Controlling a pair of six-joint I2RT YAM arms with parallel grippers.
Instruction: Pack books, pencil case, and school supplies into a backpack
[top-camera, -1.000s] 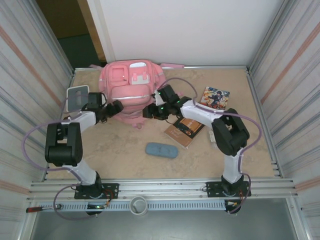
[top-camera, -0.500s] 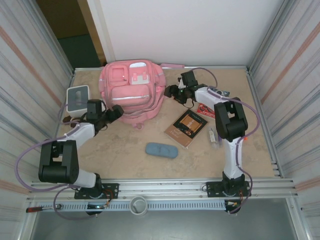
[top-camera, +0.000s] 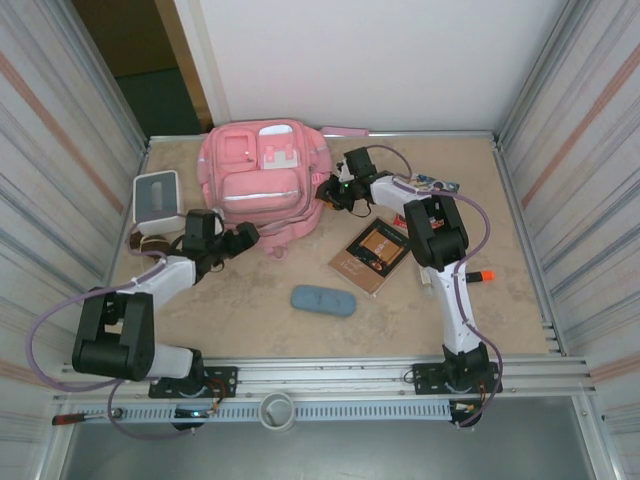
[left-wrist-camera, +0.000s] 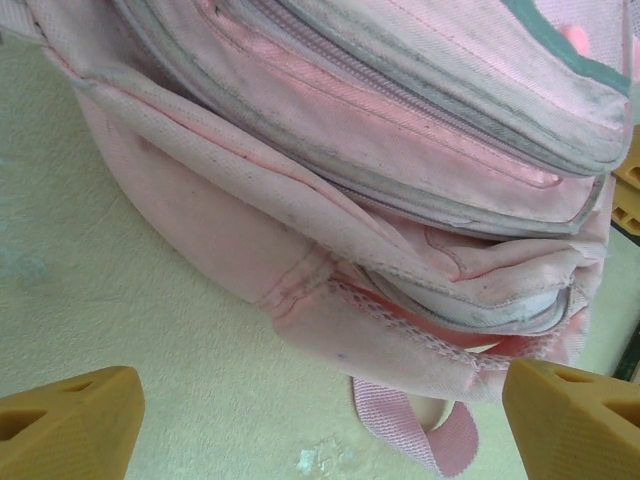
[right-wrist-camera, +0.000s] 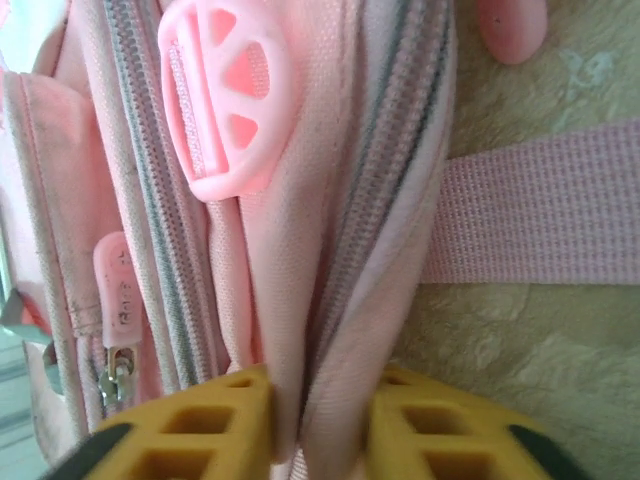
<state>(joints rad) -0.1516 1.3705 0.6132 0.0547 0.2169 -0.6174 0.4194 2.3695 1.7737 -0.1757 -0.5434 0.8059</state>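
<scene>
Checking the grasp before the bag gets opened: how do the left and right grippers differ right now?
The left gripper is open with nothing between its fingers, while the right gripper is shut on a fold of the backpack. The left sits at the bag's near bottom corner; the right at its side by the zippers. Both face the backpack.

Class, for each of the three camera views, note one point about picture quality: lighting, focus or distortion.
Top external: even, soft light, only faint shadows under the arms; side walls lean outward, a wide-angle effect. Left wrist: backpack weave sharp, left fingers at the bottom corners softer. Right wrist: zip fairly crisp, right fingers pinching the fabric blurred.
</scene>
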